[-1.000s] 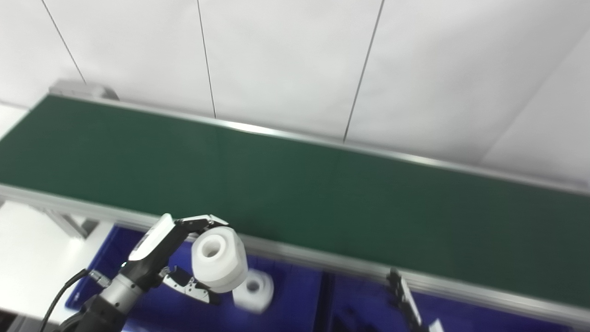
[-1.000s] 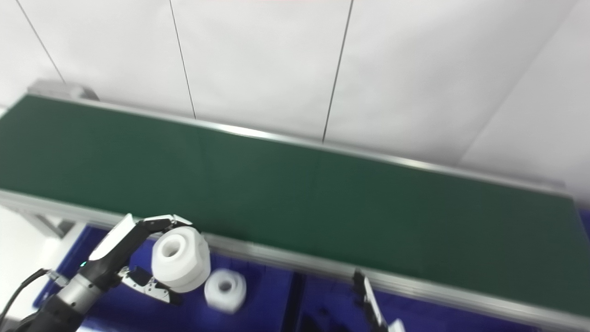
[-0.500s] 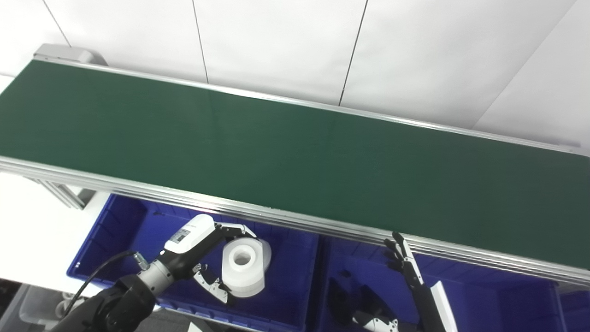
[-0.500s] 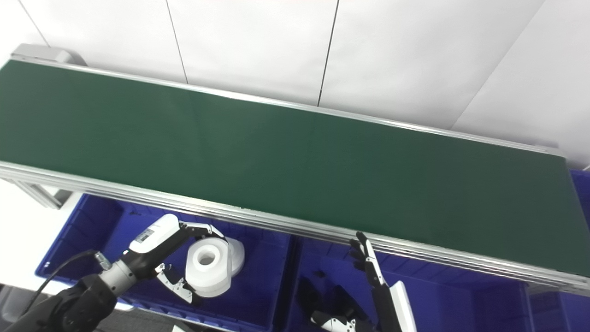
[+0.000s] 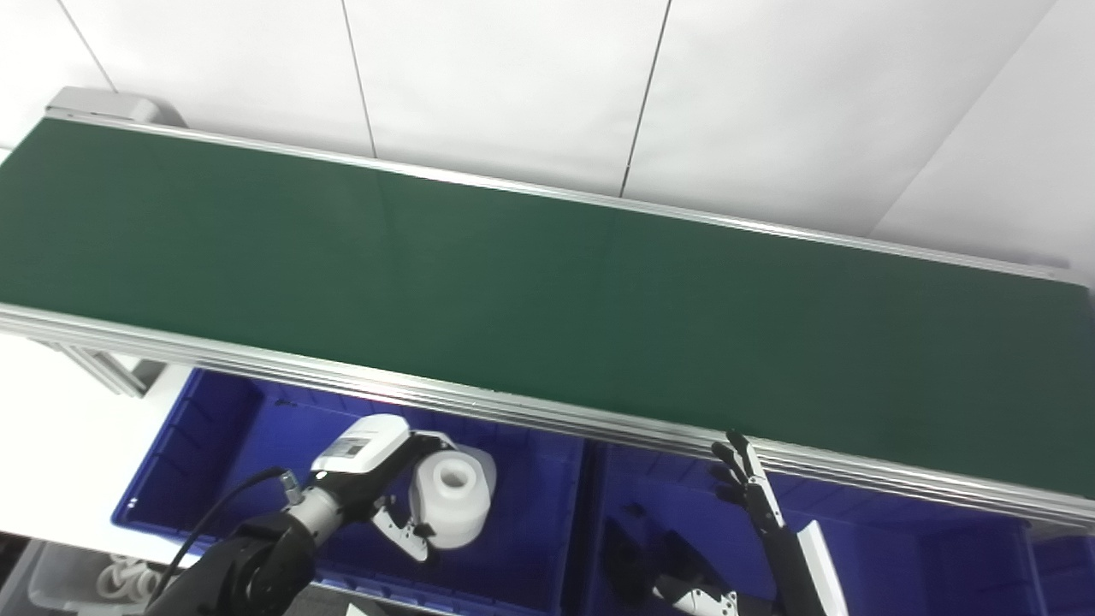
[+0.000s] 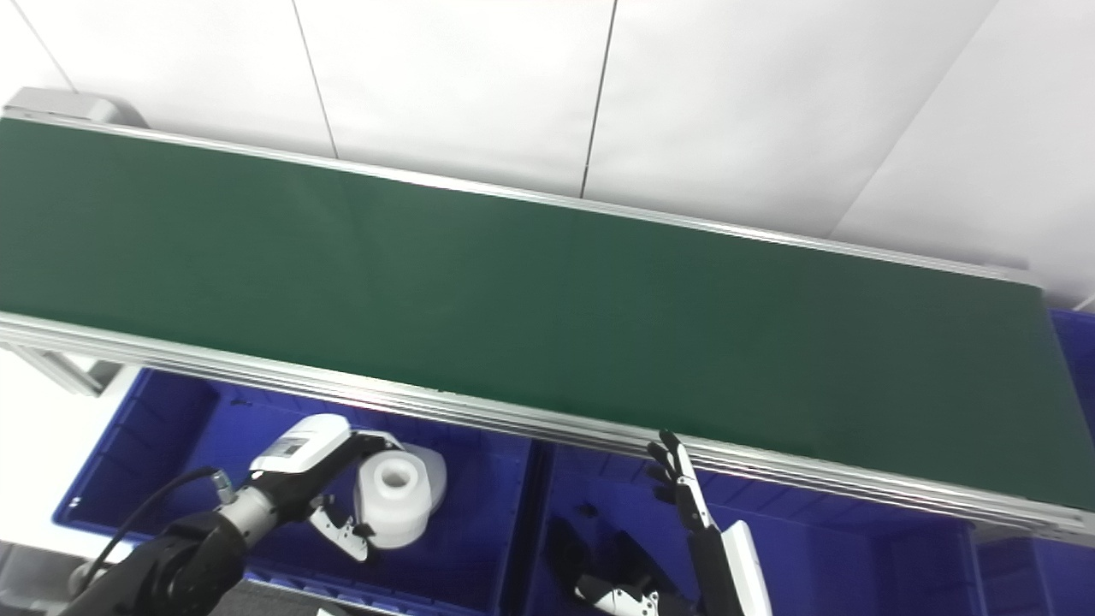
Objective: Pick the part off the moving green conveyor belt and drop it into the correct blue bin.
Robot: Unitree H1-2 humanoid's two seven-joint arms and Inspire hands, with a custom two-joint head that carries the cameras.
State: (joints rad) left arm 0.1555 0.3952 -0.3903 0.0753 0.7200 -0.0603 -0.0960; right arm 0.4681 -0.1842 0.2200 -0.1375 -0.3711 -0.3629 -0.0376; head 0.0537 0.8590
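We're holding the white part (image 5: 451, 499) in our left hand (image 5: 376, 488), fingers and thumb wrapped around it, inside the left blue bin (image 5: 214, 445) just below the green conveyor belt (image 5: 547, 291). There's a small label on the back of that hand, but the print's too tiny to read. Compared with half a second ago, the hand and part are sitting a bit lower in the bin; the camera's also shifting slightly, so we can't be sure. The part is a stubby cylinder, its bore pointing up and a little toward the belt. Our right hand (image 5: 753, 492) is hanging over the right blue bin (image 5: 941, 547), fingers straight and spread, holding nothing.
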